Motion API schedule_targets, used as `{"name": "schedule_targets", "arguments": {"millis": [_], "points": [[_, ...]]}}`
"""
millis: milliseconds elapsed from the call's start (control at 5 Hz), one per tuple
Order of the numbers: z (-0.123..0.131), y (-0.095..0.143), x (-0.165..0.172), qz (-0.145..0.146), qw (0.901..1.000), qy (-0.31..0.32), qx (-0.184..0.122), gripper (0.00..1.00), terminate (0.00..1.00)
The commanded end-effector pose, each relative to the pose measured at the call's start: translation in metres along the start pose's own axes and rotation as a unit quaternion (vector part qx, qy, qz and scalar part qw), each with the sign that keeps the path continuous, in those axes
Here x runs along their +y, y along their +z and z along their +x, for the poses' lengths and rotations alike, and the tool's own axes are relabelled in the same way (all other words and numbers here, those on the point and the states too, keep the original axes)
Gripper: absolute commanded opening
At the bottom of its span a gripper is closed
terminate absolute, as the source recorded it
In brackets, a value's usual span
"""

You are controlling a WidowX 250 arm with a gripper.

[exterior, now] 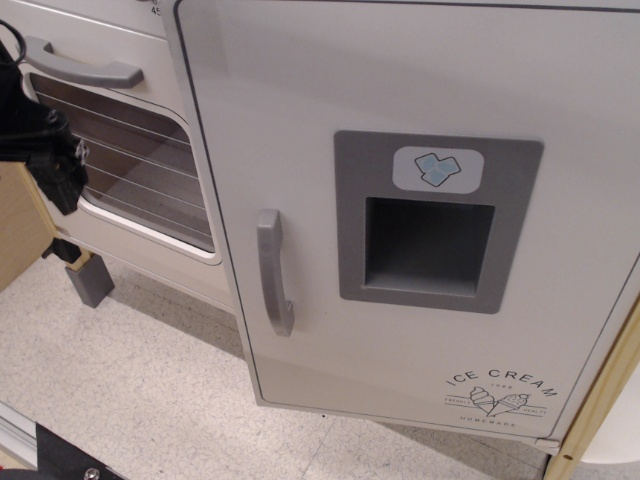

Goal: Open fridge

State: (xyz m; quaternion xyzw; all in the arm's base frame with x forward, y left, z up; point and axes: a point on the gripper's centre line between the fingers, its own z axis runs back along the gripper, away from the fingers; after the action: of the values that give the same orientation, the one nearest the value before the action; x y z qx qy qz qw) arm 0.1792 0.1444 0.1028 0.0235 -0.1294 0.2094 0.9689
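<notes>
fridge [420, 200]: the white door fills the centre and right of the frame. Its left edge seems to stand slightly proud of the cabinet, but whether it is ajar or shut I cannot tell for certain.
oven door [130, 190]: upper left of the frame, just beside the fridge, with a rounded window and a horizontal grey handle [80, 68] above it; not the target.
floor [140, 390]: speckled pale surface across the lower left.
dispenser panel [432, 222]: grey recess right of centre on the fridge door, with the blue ice-cube badge [437, 170] at its top.
fridge handle [273, 272]: grey vertical bar near the door's left edge, free, nothing touching it.
logo [497, 400]: "ICE CREAM" print at the lower right of the door.
hand [58, 168]: dark, at the far left edge, well apart from the fridge handle; it holds nothing that shows, and how far open it is I cannot tell.
step in hand: judged as between contacts, with the door not clearly swung out.
next move: calls for bringing the hand across to the right to the bar handle, hooking or gripping it, then pulling outward along the door's arc.
</notes>
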Motion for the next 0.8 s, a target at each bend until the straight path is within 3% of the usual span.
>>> {"name": "schedule_targets", "arguments": {"millis": [0,200,600], "points": [[0.060,0.001,-0.009,0.025,0.9949,0.093,-0.029,1.00,0.00],[0.078,-0.003,-0.024,0.022,0.9930,0.112,-0.032,1.00,0.00],[0.082,-0.010,-0.074,0.024,0.9961,0.085,-0.005,1.00,0.00]]}}
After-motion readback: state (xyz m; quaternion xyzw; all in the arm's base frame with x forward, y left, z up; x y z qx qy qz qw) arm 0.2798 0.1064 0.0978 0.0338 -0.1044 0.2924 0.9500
